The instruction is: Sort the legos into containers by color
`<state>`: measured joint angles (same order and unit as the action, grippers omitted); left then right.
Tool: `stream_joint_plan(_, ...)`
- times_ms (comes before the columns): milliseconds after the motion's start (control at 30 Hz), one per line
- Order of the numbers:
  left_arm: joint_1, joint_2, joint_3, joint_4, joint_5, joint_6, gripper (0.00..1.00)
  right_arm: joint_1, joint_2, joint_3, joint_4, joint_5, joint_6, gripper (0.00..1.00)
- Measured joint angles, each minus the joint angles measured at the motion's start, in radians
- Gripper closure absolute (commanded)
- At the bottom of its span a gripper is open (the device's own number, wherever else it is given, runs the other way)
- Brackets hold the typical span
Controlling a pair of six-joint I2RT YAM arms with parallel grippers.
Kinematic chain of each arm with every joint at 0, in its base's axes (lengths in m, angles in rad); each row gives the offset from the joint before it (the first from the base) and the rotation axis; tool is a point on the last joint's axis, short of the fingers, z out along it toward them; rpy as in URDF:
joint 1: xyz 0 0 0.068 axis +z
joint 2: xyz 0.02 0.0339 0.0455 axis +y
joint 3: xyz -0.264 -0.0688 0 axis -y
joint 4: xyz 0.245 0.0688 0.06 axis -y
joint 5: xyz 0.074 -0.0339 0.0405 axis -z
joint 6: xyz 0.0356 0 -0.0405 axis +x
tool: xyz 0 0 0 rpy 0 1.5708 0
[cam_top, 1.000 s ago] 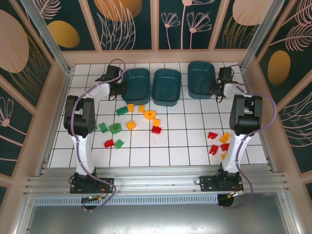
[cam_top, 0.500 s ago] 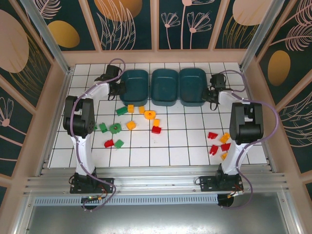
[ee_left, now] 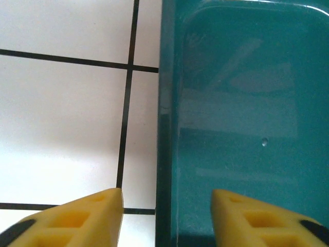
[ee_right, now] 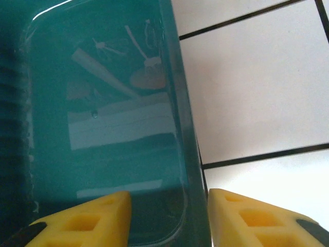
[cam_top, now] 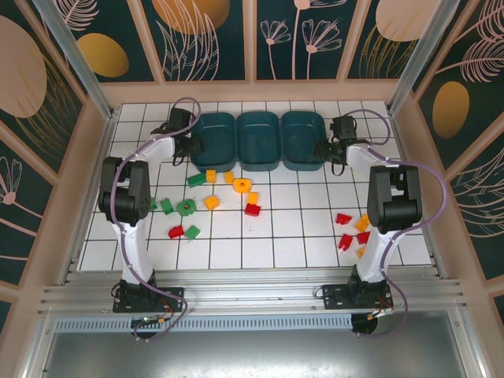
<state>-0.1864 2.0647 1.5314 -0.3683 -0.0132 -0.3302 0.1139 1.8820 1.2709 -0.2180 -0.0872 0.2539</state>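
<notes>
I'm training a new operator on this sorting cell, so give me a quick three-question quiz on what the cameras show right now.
1. How many containers stand in the far row?
2. True or false: all legos seen from above lie on the tiles, outside the containers.
3. The left end effector is: A) open, straddling the left container wall; B) shut on a green piece; C) hovering over red pieces.
Key: 1 three; 2 true; 3 A.

White tiled floor (cam_top: 299, 232), floral walls (cam_top: 315, 35)
</notes>
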Motion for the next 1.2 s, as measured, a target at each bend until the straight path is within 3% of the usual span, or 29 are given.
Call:
stream_joint_plan(200, 0.0, -0.084, 0.0, -0.027, -0.002, -0.003, 0.27, -0.006, -0.132, -0.011, -0.043, 0.019, 0.031, 0.38)
stream_joint_plan(300, 0.0, -0.198, -0.008, -0.032, -0.02, -0.024, 0.14, -0.008, -0.274, -0.074, -0.05, 0.08, 0.056, 0.26)
stream_joint_plan(367, 0.0, -0.335, -0.071, 0.004, -0.022, -0.057, 0.01, -0.015, -0.391, -0.162, -0.052, 0.121, 0.079, 0.25)
stream_joint_plan(567, 0.0, -0.819, -0.521, 0.246, 0.13, -0.236, 0.01, -0.045, -0.597, -0.439, -0.099, 0.169, 0.159, 0.23)
stream_joint_plan(800, -0.002, -1.03, -0.947, 0.297, 0.287, -0.351, 0.01, -0.015, -0.666, -0.607, -0.195, 0.167, 0.255, 0.23)
stream_joint_plan(967, -0.002, -1.136, -0.986, 0.307, 0.334, -0.372, 0.02, 0.06, -0.661, -0.607, -0.251, 0.188, 0.3, 0.23)
stream_joint_plan(1200, -0.002, -1.133, -0.987, 0.32, 0.374, -0.372, 0.01, 0.105, -0.661, -0.607, -0.334, 0.275, 0.371, 0.21)
